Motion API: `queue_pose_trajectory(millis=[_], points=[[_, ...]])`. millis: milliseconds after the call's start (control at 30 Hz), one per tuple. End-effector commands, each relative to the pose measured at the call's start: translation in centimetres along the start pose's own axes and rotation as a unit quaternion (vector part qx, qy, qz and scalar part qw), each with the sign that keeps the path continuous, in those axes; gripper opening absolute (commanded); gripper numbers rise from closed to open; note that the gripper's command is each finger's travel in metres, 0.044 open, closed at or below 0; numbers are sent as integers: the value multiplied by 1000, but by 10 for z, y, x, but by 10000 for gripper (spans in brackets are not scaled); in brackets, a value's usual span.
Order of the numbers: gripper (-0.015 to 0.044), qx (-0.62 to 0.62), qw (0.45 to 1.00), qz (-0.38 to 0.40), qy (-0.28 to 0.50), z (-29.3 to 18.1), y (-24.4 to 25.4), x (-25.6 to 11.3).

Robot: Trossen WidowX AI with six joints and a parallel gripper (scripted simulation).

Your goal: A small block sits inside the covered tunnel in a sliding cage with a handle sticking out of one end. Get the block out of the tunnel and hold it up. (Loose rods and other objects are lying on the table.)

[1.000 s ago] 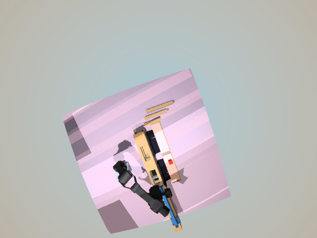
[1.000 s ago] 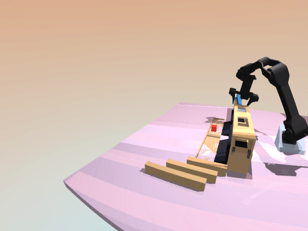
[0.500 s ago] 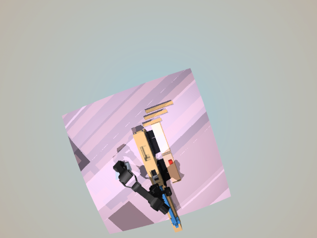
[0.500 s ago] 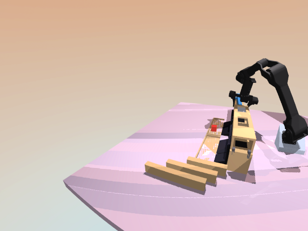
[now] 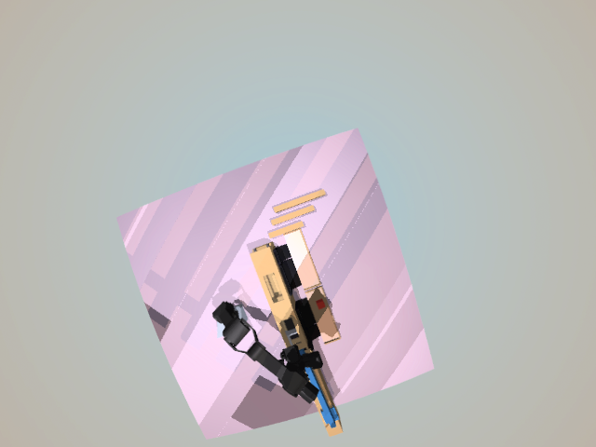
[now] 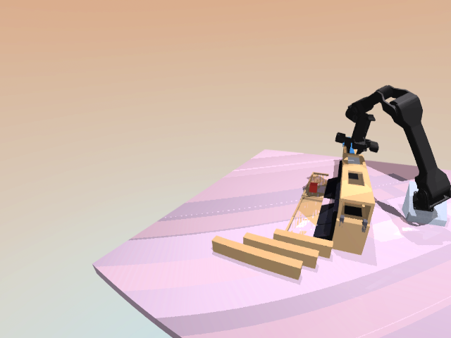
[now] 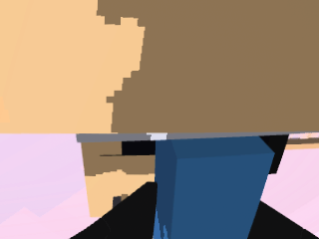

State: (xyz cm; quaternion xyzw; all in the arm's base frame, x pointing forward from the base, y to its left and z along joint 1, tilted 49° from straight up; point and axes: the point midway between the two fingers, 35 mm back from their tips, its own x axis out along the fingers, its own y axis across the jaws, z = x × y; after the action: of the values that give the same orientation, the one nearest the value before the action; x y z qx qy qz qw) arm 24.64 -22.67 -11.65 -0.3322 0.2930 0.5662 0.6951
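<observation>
The long wooden tunnel (image 5: 265, 262) (image 6: 356, 194) has openings in its top. A blue handle (image 5: 320, 392) (image 7: 214, 199) runs out past its far end, above a narrow wooden rail (image 5: 335, 427). My gripper (image 5: 303, 358) (image 6: 352, 148) (image 7: 191, 194) is shut on the blue handle, with one black finger against each side. A small red block (image 5: 320, 304) (image 6: 313, 187) shows in the low tray (image 5: 307, 271) (image 6: 308, 208) beside the tunnel. The cage inside the tunnel is mostly hidden; no block shows in there.
Dark panels (image 5: 288, 266) (image 6: 324, 220) stand between the tunnel and the tray. Three loose wooden rods, the longest (image 5: 299, 200) (image 6: 256, 256) outermost, lie beyond the tunnel's near end in the exterior view. The arm's pale base (image 6: 437, 217) is on the tunnel's other side.
</observation>
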Motion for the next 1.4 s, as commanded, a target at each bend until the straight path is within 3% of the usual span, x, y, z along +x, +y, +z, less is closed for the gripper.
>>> queue_pose_trajectory(millis=[0,733,1267,1367], points=[[0,-1,1000,-4,-1,-1,-2,0],[0,1,1000,-6,-1,-57,0,17],[420,1,1000,-5,0,-58,-6,-22],[440,1,1000,-6,0,-53,-6,-18]])
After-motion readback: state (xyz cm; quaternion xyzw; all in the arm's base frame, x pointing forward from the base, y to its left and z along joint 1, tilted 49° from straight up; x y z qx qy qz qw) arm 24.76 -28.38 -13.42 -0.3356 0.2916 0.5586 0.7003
